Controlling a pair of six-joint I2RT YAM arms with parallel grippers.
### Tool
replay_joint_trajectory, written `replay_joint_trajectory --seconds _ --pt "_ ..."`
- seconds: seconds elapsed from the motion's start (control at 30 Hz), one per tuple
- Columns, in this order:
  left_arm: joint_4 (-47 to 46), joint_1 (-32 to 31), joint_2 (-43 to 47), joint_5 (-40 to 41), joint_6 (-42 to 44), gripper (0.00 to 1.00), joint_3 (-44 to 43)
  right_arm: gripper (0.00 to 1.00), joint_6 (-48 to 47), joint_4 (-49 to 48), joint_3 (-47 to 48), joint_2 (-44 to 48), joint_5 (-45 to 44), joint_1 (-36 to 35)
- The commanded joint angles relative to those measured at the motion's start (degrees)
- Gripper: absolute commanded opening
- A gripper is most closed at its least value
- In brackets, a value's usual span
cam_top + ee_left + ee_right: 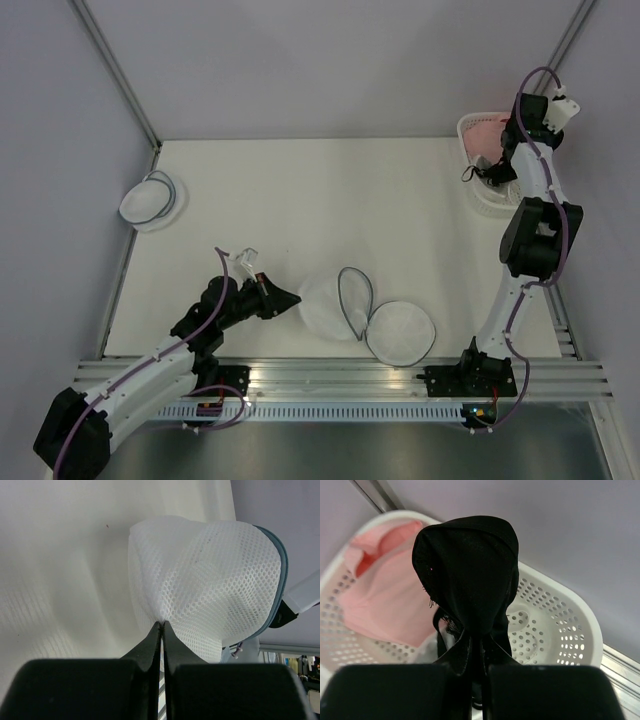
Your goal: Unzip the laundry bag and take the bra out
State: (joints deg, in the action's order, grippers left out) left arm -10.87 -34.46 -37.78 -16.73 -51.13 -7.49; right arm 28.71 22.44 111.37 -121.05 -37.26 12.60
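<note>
Left fingers [150,647] pressed together, pinching a fold of the laundry bag [210,575] mesh on the dome's left side. Right fingers [456,656] clamped on the bra [470,565], tips mostly buried in the fabric.

You've got the bag near the centre of the bench [400,200], toward the near edge. It's white honeycomb mesh, a soft dome tipped on its side with the opening facing right. The dark grey-blue zipper rim [356,300] stands up as an oval loop. The flat disc lid [402,332] lies on the bench just right of the dome and touches it; same mesh, dark edging.

Bra is out of the bag and well apart from it, held at the far right over the basket [555,615]. It's smooth black fabric, one rounded cup draped over the fingers, with a ragged lacy edge on the left.

Basket is rigid white plastic, oval, perforated with round holes. A soft, matte pink garment [385,600] lies inside it. A smaller white dome [150,200] with a pale rim sits far left on the bench.
</note>
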Motion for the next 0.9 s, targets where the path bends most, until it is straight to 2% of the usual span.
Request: replay_joint_trajectory --seconds 0.0,0.2,0.33,0.37,0.4,0.43,0.5,0.6,0.77,0.87 --pt "-2.8 0.4 -0.5 -0.4 0.2 0.02 -1.1 0.0 -1.3 0.8 0.8 -2.2 1.2 0.1" --pt "-5.2 0.4 -3.3 -0.9 0.2 0.02 -1.1 0.01 -4.4 6.5 5.5 -8.0 6.7 -0.4" --pt "-6.4 0.5 -4.4 -1.3 -0.1 0.02 -1.1 0.02 -9.4 8.0 9.7 -10.6 5.9 -3.5" --pt "-6.7 0.4 -4.3 -1.4 -0.3 0.02 -1.1 0.08 -10.3 7.9 10.3 -10.9 6.4 -4.3" --pt "-6.7 0.5 -4.3 -1.5 -0.2 0.02 -1.1 0.37 -11.4 8.4 11.0 -11.1 6.8 -5.0" --pt "-6.8 0.5 -4.2 -1.5 -0.3 0.02 -1.0 0.53 -12.5 9.0 12.5 -11.5 6.0 -6.6" --pt "-6.6 0.5 -3.7 -1.5 -0.5 0.02 -0.9 0.78 -13.3 9.6 13.2 -11.1 4.2 -8.2" --pt "-6.3 0.5 -2.5 -1.5 -0.6 0.02 -0.4 0.85 -12.9 8.5 11.3 -7.5 2.5 -10.4" --pt "-5.7 0.6 -0.5 -0.6 -1.2 0.02 0.4 0.86 -11.1 5.3 0.1 6.2 -1.0 -13.1" --pt "-4.9 0.6 0.9 0.0 -1.5 0.02 0.6 0.86 -8.4 8.0 -7.9 14.9 -3.2 -17.1"
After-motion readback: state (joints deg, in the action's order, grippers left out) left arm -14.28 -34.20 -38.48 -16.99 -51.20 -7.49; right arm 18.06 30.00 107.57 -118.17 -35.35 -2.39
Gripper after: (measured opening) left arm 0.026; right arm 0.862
